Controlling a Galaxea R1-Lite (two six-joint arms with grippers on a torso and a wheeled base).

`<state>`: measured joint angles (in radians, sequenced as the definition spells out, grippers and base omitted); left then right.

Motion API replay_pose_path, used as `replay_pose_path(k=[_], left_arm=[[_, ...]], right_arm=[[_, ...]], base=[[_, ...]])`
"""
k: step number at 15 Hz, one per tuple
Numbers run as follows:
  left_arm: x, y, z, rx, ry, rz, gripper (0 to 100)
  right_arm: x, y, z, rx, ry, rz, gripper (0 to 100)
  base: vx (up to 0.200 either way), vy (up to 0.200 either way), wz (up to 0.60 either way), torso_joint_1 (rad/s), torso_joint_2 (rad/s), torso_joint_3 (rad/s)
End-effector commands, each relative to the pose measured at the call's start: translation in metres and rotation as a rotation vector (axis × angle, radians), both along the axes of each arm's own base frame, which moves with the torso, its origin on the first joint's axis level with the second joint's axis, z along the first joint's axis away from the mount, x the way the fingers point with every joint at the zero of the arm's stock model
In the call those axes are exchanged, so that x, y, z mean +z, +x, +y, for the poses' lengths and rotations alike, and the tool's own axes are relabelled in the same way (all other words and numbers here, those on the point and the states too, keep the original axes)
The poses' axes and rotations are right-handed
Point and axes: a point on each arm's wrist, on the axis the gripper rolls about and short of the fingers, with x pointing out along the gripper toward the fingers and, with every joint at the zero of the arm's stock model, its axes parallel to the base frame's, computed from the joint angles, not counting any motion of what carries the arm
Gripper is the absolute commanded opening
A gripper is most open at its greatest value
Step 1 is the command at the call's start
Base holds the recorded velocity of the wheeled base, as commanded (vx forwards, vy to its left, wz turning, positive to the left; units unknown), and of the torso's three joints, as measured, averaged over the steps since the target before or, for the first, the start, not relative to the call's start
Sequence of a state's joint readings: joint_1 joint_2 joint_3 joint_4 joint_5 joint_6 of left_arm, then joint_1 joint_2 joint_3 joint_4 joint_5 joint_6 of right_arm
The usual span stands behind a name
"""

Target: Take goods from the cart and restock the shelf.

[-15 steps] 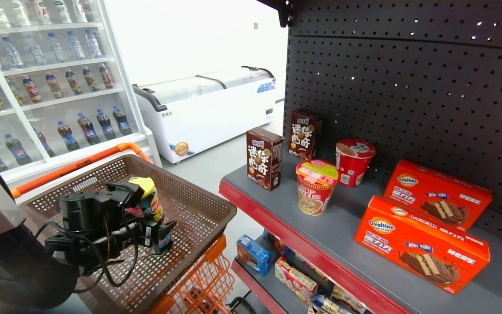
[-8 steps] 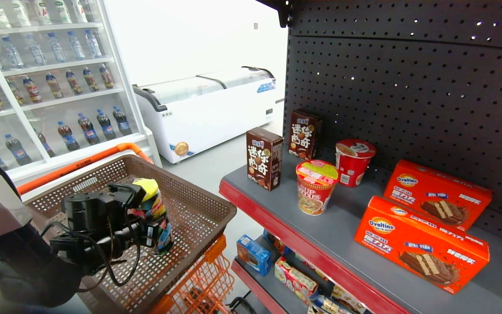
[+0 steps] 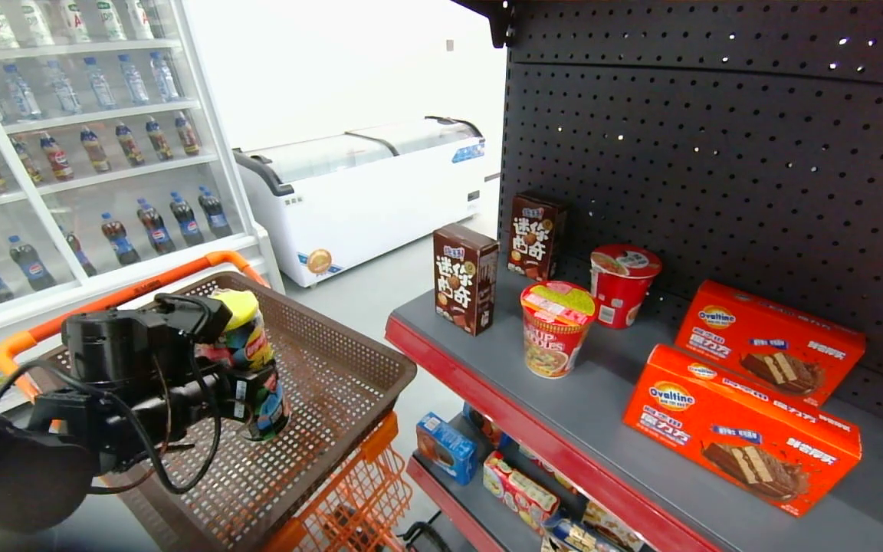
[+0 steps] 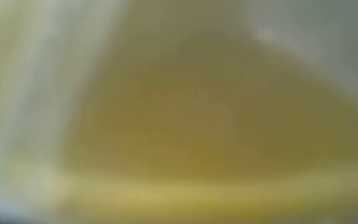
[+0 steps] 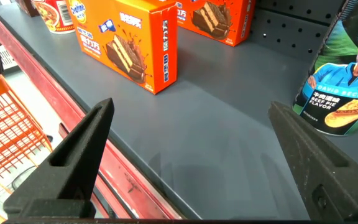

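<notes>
Can [image 3: 252, 346] with a yellow lid is clamped by the left gripper [image 3: 236, 369], nearly upright, over the brown basket [image 3: 349, 360] of the cart, well apart from the shelf [image 3: 503, 368]. The right gripper [image 5: 197, 168] hangs wide open and empty above the grey shelf board, near an orange box [image 5: 129, 43] and a second can [image 5: 340, 81].

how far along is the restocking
Done: the shelf already carries brown boxes, noodle cups, orange boxes and a printed can near the open right hand. In hand: the left hand grips a yellow-lidded can at the cart basket. Left: carry it across and stand it on the shelf.
</notes>
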<state>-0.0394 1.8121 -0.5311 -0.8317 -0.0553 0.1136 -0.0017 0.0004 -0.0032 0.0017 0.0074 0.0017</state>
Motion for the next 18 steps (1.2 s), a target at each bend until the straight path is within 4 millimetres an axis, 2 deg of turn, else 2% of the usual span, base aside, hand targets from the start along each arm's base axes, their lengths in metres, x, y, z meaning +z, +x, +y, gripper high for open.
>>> replay_pose_path(k=[1,3,6,9,12,17,18], left_arm=[[0.055,-0.039,0.002,0.005,-0.015,-0.080,0],[0.061,-0.068,0.003,0.019,-0.047,-0.038,0],[0.071,-0.131,0.005,0.002,-0.119,0.002,0],[0.077,-0.168,0.010,0.026,-0.119,-0.067,0],[0.078,-0.185,0.010,0.009,-0.086,-0.126,0],[0.080,-0.184,0.009,-0.016,-0.079,-0.139,0],[0.081,-0.174,0.007,-0.065,-0.094,-0.119,0]], right_arm=[[0.000,0.000,0.000,0.000,0.000,0.000,100],[0.000,0.000,0.000,0.000,0.000,0.000,100],[0.000,0.000,0.000,0.000,0.000,0.000,100],[0.000,0.000,0.000,0.000,0.000,0.000,100],[0.000,0.000,0.000,0.000,0.000,0.000,100],[0.000,0.000,0.000,0.000,0.000,0.000,100],[0.000,0.000,0.000,0.002,0.000,0.000,100]], base=[[0.000,0.000,0.00,0.000,0.00,0.000],[0.000,0.000,0.00,0.000,0.00,0.000],[0.000,0.000,0.00,0.000,0.00,0.000],[0.000,0.000,0.00,0.000,0.00,0.000],[0.000,0.000,0.00,0.000,0.00,0.000],[0.000,0.000,0.00,0.000,0.00,0.000],[0.000,0.000,0.00,0.000,0.00,0.000]])
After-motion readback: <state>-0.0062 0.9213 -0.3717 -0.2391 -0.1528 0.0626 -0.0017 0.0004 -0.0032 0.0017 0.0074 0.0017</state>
